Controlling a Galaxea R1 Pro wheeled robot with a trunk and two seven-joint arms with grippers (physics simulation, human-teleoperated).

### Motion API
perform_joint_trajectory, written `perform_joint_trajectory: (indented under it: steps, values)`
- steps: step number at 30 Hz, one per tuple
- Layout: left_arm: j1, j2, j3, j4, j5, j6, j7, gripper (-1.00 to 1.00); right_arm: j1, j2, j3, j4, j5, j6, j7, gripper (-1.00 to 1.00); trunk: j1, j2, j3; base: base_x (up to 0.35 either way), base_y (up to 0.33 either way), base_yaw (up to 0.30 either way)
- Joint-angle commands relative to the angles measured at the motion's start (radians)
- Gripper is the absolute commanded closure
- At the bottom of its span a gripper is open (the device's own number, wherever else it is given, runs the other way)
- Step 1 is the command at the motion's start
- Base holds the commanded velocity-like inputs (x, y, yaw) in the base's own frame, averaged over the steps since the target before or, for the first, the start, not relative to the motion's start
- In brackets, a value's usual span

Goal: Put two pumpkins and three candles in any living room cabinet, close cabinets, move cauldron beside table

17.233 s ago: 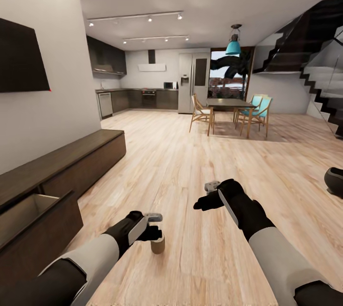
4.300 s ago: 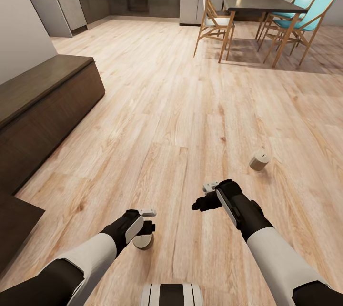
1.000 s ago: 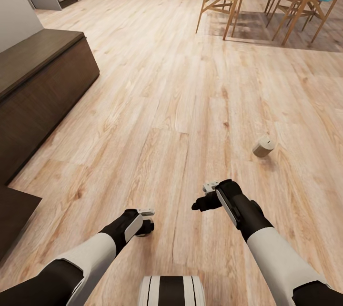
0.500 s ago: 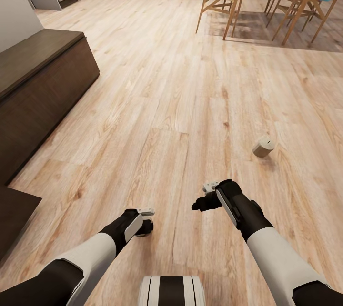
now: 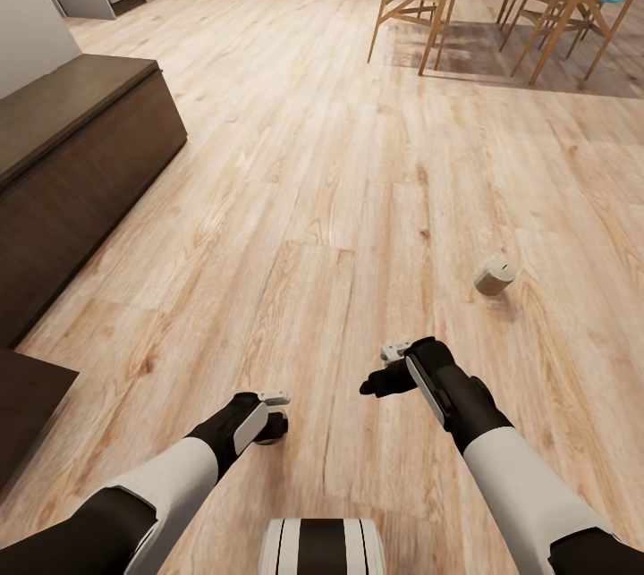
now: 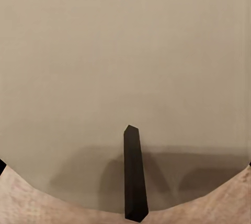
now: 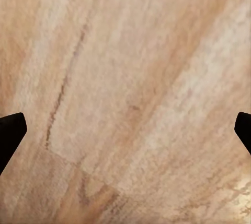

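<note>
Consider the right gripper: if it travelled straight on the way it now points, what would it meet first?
Most likely the bare wooden floor. The right wrist view looks along the right gripper with its fingers spread wide, and only planks lie ahead. The upright candle stands off that line, though depth is hard to judge.

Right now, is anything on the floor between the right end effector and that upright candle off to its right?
Nothing visible. The right end effector hangs open above bare wooden floor, and the stretch from it to the upright candle shows only planks. The left end effector already holds another candle.
</note>
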State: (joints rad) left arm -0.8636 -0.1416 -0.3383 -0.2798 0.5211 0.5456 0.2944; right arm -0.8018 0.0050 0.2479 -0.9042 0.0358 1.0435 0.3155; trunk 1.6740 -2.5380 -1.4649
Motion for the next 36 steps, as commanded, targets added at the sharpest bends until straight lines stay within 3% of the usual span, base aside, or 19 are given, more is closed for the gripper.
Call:
perform_joint_trajectory:
  steps: [1,18,27,36]
  values:
    - [0.000,0.001,-0.007,-0.003,0.011,0.004,0.008,1.00,0.000,0.000,0.001,-0.001,0.004,0.004,0.003,-1.00,0.000,0.000,-0.001,0.000,0.000,0.000]
    - [0.000,-0.001,-0.009,-0.006,0.013,-0.019,0.002,1.00,0.000,-0.002,-0.005,-0.001,0.006,0.004,0.002,-1.00,-0.007,0.003,0.057,0.000,0.000,0.000]
    - [0.000,0.000,-0.008,-0.098,0.013,-0.012,-0.009,1.00,0.000,-0.002,-0.014,-0.002,0.007,0.004,0.000,-1.00,-0.011,0.005,0.092,0.000,0.000,0.000]
    - [0.000,0.012,-0.008,-0.102,0.011,-0.008,-0.011,1.00,0.000,-0.003,-0.016,-0.002,0.006,0.004,0.002,-1.00,-0.015,0.007,0.137,0.000,0.000,0.000]
